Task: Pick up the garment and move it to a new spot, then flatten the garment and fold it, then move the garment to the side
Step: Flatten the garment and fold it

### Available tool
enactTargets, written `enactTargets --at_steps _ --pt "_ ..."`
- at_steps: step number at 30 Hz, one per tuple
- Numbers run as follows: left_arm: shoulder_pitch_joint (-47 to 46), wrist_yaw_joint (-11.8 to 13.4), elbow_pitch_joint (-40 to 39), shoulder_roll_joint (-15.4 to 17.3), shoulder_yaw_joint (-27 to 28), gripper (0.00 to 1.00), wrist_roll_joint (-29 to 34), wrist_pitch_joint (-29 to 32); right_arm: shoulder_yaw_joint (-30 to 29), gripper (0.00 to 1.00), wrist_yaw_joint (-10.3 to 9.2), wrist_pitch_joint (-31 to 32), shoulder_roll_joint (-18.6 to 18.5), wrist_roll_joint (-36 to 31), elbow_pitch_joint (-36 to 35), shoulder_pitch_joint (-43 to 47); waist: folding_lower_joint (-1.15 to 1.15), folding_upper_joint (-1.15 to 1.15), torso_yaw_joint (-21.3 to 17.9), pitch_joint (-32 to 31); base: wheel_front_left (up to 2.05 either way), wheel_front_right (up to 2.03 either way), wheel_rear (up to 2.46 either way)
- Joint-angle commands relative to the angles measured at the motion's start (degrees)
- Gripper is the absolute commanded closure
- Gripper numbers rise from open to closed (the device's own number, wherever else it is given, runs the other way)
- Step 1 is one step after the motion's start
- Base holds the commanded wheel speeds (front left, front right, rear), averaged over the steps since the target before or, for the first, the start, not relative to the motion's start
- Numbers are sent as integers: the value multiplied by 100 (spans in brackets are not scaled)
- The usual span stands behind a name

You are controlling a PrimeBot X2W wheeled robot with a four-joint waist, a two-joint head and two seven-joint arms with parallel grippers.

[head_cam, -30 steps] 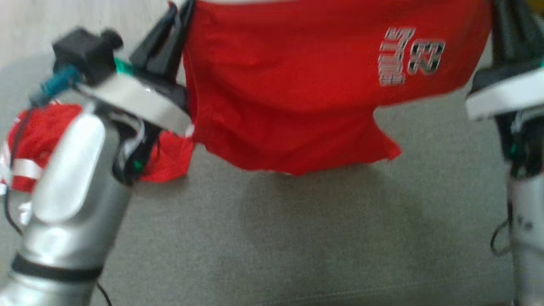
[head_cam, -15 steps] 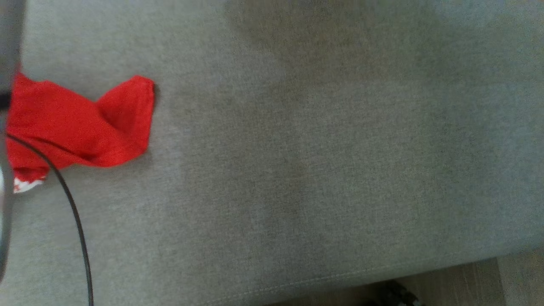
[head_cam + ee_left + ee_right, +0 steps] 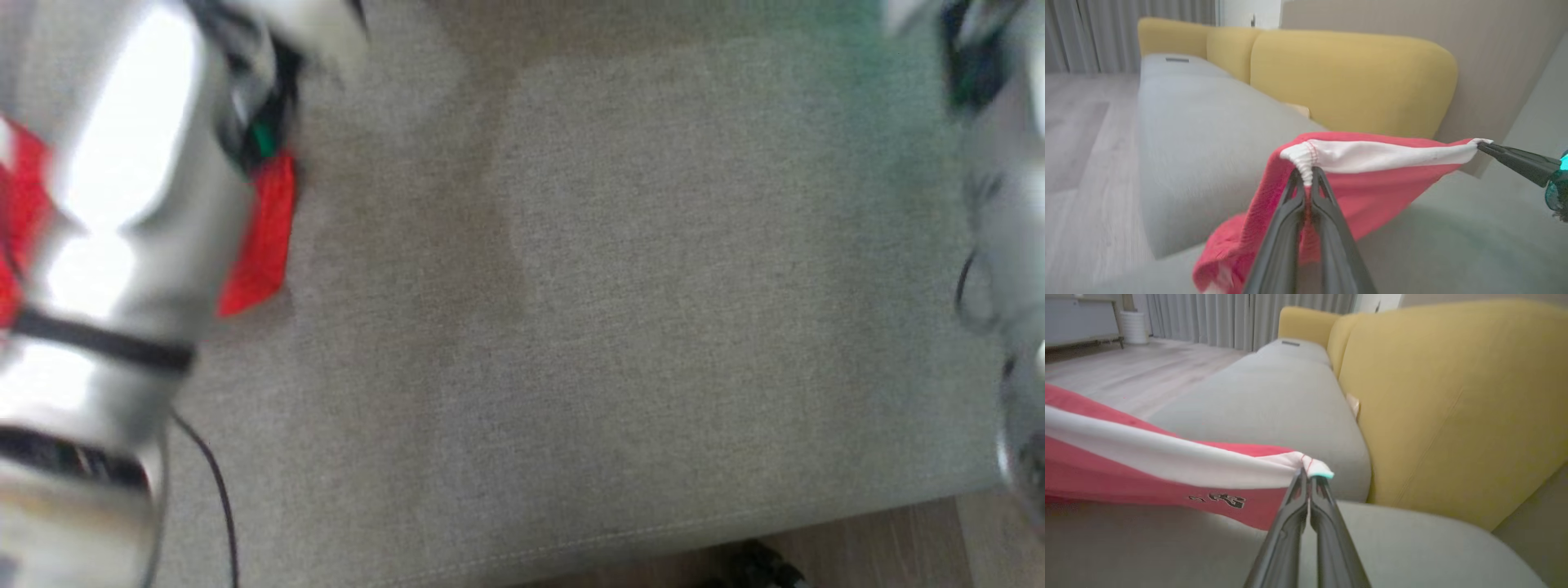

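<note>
The left end effector point(image 3: 1308, 178) is pinched on one end of the white side stripe. The right end effector point(image 3: 1309, 476) pinches the other end. The red garment point(image 3: 1372, 192) hangs stretched between them, above the grey sofa seat point(image 3: 1208, 134) and in front of the yellow backrest point(image 3: 1355, 77). Held taut like this, it should go down flat, ready for folding.

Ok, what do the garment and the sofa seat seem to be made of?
Garment: red matte knit, probably a light sports jersey, going by its fine ribbed texture and soft drape. Its white band is puckered and stitched at the end, so likely elastic. Sofa seat: grey woven upholstery cloth, matte, with a fine visible weave.
</note>
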Motion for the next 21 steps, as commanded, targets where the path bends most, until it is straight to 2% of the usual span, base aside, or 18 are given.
enactTargets --at_steps 1,5,9,15,21 --pt "-73 9 -226 183 138 100 -50 -29 82 100 -6 -14 -10 83 -115 10 0 0 19 -110 0 0 0" --pt "850 9 -423 257 -125 100 -57 -29 588 100 -6 61 -162 483 159 635 0 0 64 -390 0 0 0" --pt "1614 9 -662 382 -445 100 48 -30 1063 100 -6 150 -432 927 122 1227 0 0 91 -690 0 0 0" --pt "2400 9 -910 476 -637 100 194 -30 1620 100 -6 342 -940 1558 -315 2067 0 0 61 -1054 0 0 0" --pt "2921 9 -1144 449 -566 100 382 -30 1889 100 -6 520 -1421 2023 -913 2812 0 0 3 -1322 0 0 0"
